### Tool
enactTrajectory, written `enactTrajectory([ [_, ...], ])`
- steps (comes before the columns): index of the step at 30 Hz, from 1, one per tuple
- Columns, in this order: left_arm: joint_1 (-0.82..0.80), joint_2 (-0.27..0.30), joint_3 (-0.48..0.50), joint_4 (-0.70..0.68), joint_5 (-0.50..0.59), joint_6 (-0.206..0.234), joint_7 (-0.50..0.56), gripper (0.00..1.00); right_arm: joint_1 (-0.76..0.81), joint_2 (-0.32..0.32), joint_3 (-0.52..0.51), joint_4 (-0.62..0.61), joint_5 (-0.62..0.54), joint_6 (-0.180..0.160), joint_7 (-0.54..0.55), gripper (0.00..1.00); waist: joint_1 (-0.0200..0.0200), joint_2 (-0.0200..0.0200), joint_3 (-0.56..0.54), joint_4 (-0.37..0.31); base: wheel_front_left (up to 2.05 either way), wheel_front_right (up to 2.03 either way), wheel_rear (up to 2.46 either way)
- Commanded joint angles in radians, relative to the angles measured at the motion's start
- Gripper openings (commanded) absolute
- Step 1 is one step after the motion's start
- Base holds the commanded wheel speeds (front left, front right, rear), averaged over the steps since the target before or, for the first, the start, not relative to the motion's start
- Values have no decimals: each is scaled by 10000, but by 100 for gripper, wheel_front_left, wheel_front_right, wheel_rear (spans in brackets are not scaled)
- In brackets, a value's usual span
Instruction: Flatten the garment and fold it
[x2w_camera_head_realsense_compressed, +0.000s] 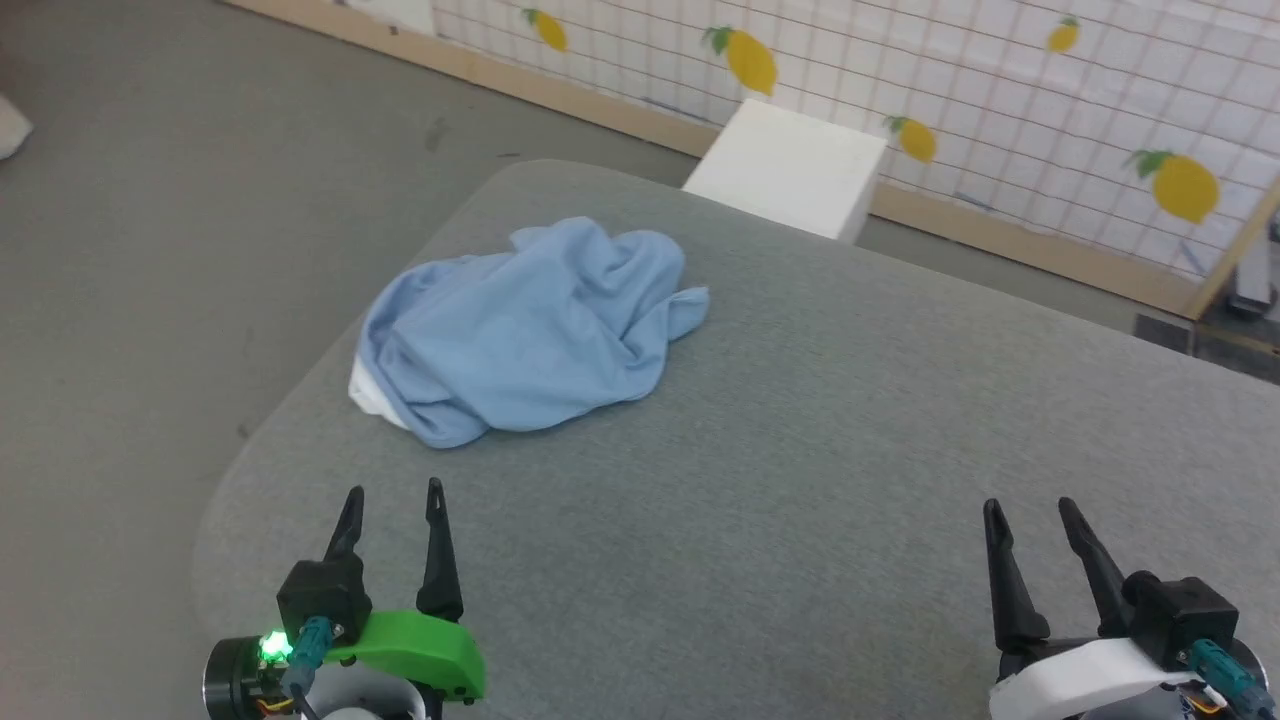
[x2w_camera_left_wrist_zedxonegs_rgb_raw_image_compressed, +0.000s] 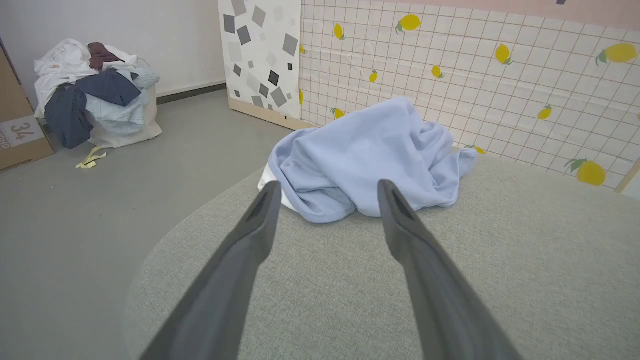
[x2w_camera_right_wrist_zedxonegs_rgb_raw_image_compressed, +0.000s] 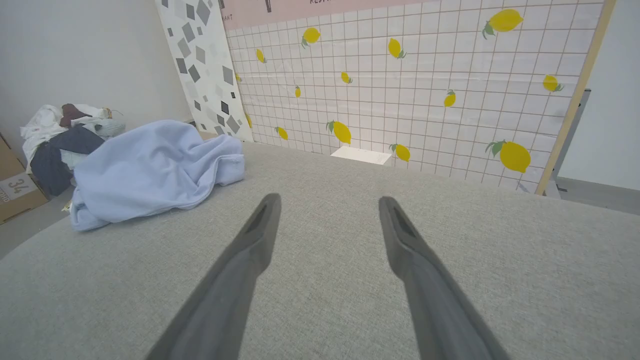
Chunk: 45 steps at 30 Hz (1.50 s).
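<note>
Toward the upper left of the head view, the garment (x2w_camera_head_realsense_compressed: 530, 330) lies crumpled in a loose light-blue heap on the grey padded table (x2w_camera_head_realsense_compressed: 850, 480), close to that table's rounded left edge. A strip of white shows at the heap's lower-left hem. At the lower left of the same frame the left gripper (x2w_camera_head_realsense_compressed: 395, 488) has its two dark fingers spread wide with nothing between them. Its tips point up the frame toward the garment but stay apart from it. At the lower right, the right gripper (x2w_camera_head_realsense_compressed: 1028, 502) is likewise spread wide and empty, well apart from the cloth. The left wrist view puts the garment at the centre of the frame, just beyond the fingertips. In the right wrist view it sits at the middle left, off to the side of the fingers. Neither claw touches the table. At the top centre of the head view a white box (x2w_camera_head_realsense_compressed: 790, 165) stands beyond the table, near a lemon-patterned panel (x2w_camera_head_realsense_compressed: 1000, 100). In the upper left of the left wrist view, a pile of clothes (x2w_camera_left_wrist_zedxonegs_rgb_raw_image_compressed: 95, 95) sits on the floor beside a cardboard box (x2w_camera_left_wrist_zedxonegs_rgb_raw_image_compressed: 15, 130).
</note>
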Motion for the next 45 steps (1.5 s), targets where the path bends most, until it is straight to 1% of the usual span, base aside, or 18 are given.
enactTrajectory([
  [1,-28,5,1,3,1,-33,-47,100,59,3,34,34,7,-15,-59,100,0,0,10,359,0,0,0],
  [11,-16,6,-6,56,-3,-41,-47,100,72,3,177,185,53,-15,-59,100,0,0,-2,682,0,0,0],
  [19,-172,4,-27,143,-49,-78,-47,100,57,3,254,232,54,-15,-59,100,0,0,-29,681,0,0,0],
  [25,-923,60,-39,341,-204,-382,-47,100,57,3,289,92,16,-15,15,100,0,0,98,633,0,0,0],
  [31,-2543,241,-2,1162,-488,-831,32,100,-133,3,303,-312,-271,-15,285,100,0,0,602,379,0,0,0],
  [34,-3576,351,139,1881,-763,-1047,269,100,-240,3,264,-602,-477,-15,506,100,0,0,1008,157,0,0,0],
  [39,-5227,536,422,3190,-1228,-1231,984,100,-406,3,213,-1229,-846,-15,968,100,0,0,1874,-372,0,0,0],
  [45,-7079,790,918,4988,-2130,-1334,2984,100,-617,-73,14,-2082,-1188,-15,1436,100,0,0,2994,-1115,0,0,0],
])
